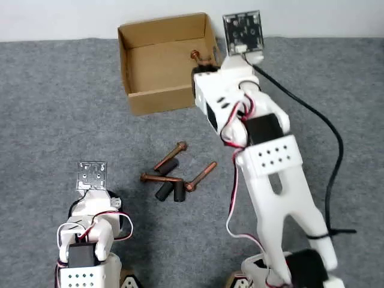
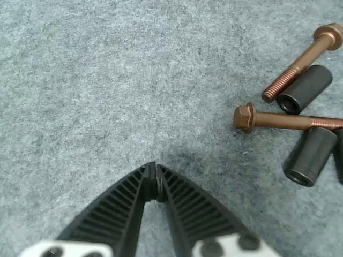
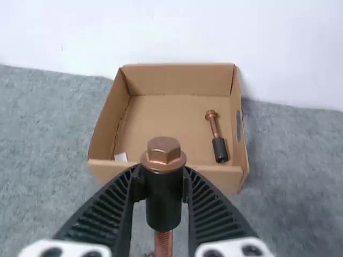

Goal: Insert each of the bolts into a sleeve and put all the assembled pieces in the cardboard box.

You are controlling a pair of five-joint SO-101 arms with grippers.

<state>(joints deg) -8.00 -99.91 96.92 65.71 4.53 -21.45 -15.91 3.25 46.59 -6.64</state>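
My right gripper (image 3: 162,174) is shut on a black sleeve (image 3: 162,195) with a copper bolt (image 3: 163,154) through it, held upright just in front of the cardboard box (image 3: 177,80). One assembled bolt and sleeve (image 3: 216,136) lies inside the box. In the high view this gripper (image 1: 203,65) hangs at the right wall of the box (image 1: 162,27). My left gripper (image 2: 155,179) is shut and empty above bare carpet. To its side lie loose bolts (image 2: 300,64) (image 2: 284,120) and sleeves (image 2: 305,88) (image 2: 311,155).
Three loose bolts (image 1: 171,156) (image 1: 161,178) (image 1: 201,176) and black sleeves (image 1: 163,191) (image 1: 179,191) lie clustered mid-table between the arms. My left arm (image 1: 90,210) stays at the near left. A black cable (image 1: 318,120) trails right of the right arm. Grey carpet covers the table.
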